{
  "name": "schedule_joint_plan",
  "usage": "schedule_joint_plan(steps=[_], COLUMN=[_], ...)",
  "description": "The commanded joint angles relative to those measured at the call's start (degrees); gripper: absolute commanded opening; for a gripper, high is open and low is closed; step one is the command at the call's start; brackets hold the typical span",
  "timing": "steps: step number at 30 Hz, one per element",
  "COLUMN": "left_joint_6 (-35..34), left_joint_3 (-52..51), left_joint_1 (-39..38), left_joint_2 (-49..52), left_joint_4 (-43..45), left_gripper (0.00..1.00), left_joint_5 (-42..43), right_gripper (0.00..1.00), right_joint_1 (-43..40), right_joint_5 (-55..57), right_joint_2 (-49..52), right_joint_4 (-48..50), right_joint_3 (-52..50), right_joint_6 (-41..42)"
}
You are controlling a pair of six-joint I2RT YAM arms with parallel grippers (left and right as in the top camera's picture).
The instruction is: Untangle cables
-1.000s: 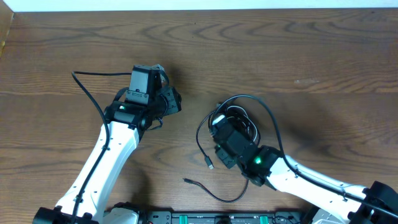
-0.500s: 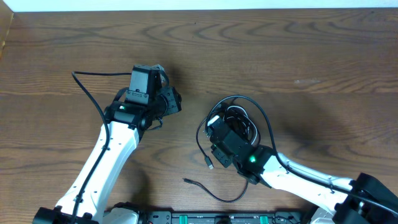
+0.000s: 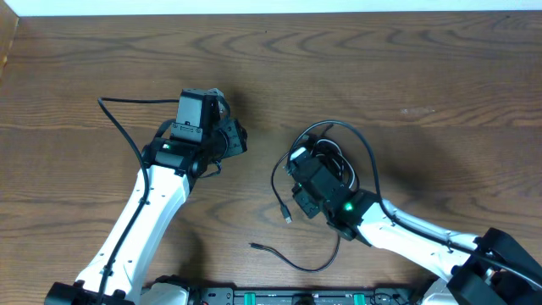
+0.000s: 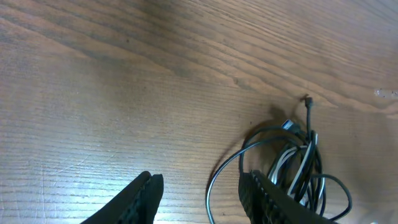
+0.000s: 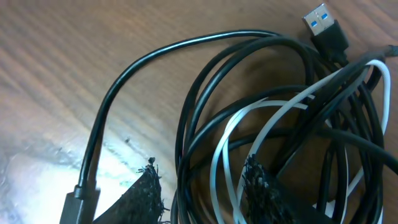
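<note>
The cables (image 3: 329, 151) lie as a tangled bundle right of centre: several black strands and one white strand (image 5: 273, 118), with a blue-tongued USB plug (image 5: 323, 25) at the bundle's edge. A loose black tail ends in a small plug (image 3: 286, 217), and another end (image 3: 254, 246) lies nearer the front. My right gripper (image 3: 298, 165) (image 5: 200, 180) is down on the bundle and open, with black strands and the white one running between its fingers. My left gripper (image 3: 240, 137) (image 4: 199, 186) stands open and empty to the left, apart from the bundle (image 4: 298, 162).
A thicker black cord (image 3: 118, 127) from the left arm loops over the table at the far left. The table's far edge (image 3: 271, 13) runs along the top. Bare wood lies between the two grippers and on the right.
My right gripper has shifted slightly toward the far edge over the bundle, and the black loops have moved a little with it. The left arm has not moved.
</note>
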Motion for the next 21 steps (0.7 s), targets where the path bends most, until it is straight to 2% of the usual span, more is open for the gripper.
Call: schedule_joint_plan(steps=[1,12,18,19,21], left_joint_6=[0.1,0.1,0.1,0.1,0.1], left_joint_3=[1.4,1.4,1.4,1.4,1.4], left_joint_1=[0.2,0.2,0.2,0.2,0.2], left_joint_2=[-1.1,-1.1,-1.1,-1.1,-1.1], left_joint_4=[-0.4,-1.1,-1.1,-1.1,-1.1], left_gripper=[0.47,0.47,0.47,0.47,0.47], left_joint_5=[-1.0,-1.0,-1.0,-1.0,-1.0], right_gripper=[0.42,0.39,0.31,0.28,0.11], right_joint_1=[-1.1,-2.8,-3.1,-3.1,-3.1], right_joint_5=[-1.1,-1.1,-1.5,-1.5,-1.5], right_joint_2=[0.8,5.2,5.1,5.1,5.1], right_joint_4=[-0.1,0.0,0.0,-0.2,-1.5], right_joint_3=[0.9,0.9,0.9,1.1,2.0], right_joint_6=[-0.5,0.0,0.4,0.4,0.4])
